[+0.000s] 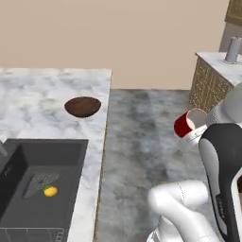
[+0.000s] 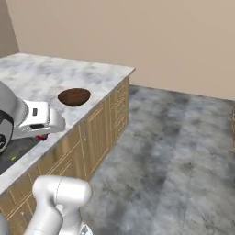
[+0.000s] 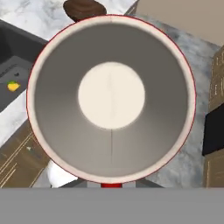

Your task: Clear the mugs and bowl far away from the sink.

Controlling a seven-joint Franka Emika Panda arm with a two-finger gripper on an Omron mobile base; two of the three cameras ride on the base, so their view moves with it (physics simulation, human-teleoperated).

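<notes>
mug (image 1: 185,125): red outside, pale inside, up in the air over the grey floor (image 1: 142,137), well off the tabletop edge, tipped on its side; open mouth faces the hand camera, cream bottom dead centre (image 3: 111,95)
hand (image 3: 111,185): clenched on the mug, red bit of it pinched right at the bottom of the hand view
bowl (image 1: 82,106): dark brown wood, sitting upright on the marble tabletop (image 1: 33,94), near its outer edge, just past the far end of the sink
sink (image 1: 28,189): dark grey basin sunk into the tabletop, small yellow thing (image 1: 50,191) lying inside
second tabletop (image 1: 215,59): far right across the floor, grey cylinder (image 1: 232,50) standing on it
</notes>
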